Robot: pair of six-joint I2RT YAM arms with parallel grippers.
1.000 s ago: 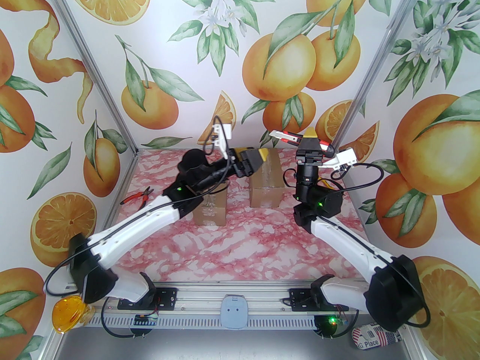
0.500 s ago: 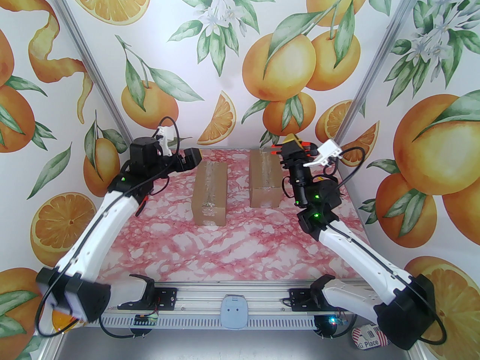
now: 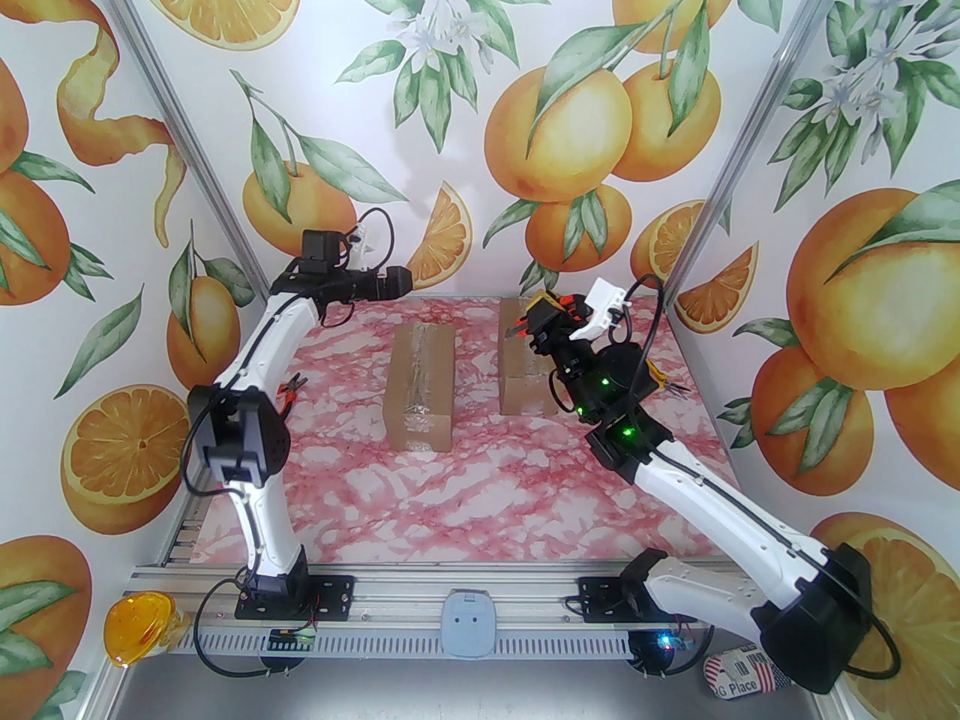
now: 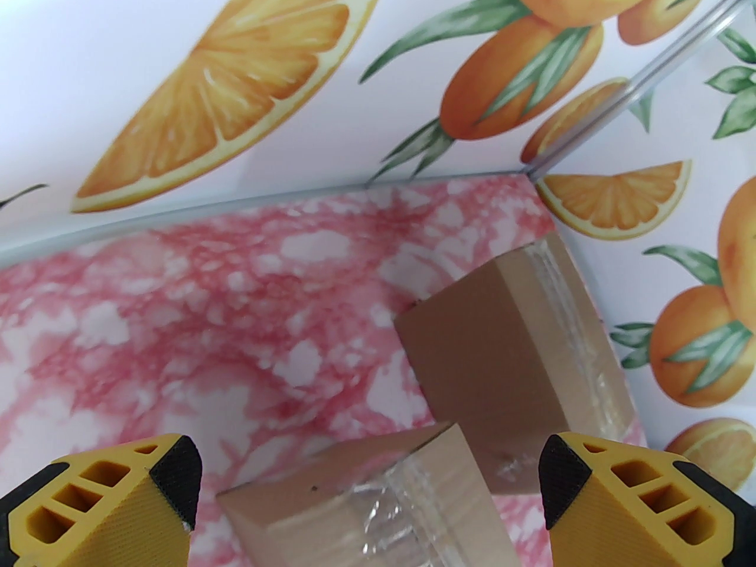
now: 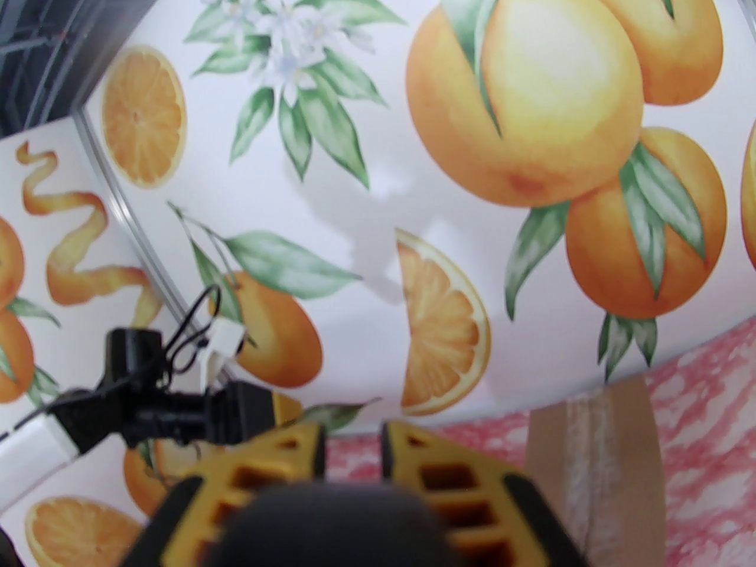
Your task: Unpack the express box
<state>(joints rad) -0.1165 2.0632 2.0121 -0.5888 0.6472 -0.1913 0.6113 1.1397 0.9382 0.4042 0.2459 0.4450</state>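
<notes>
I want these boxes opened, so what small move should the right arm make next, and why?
Probably lower the right gripper until its cutter meets the tape on the right box: it hangs over the far end, and the box looks sealed.

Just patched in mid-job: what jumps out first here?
Orange-print walls all round, then two taped cardboard parcels on the pink marble table: left box, right box. The left gripper gapes wide at far left; the right gripper, closed on a red cutter, hangs by the right box.
</notes>
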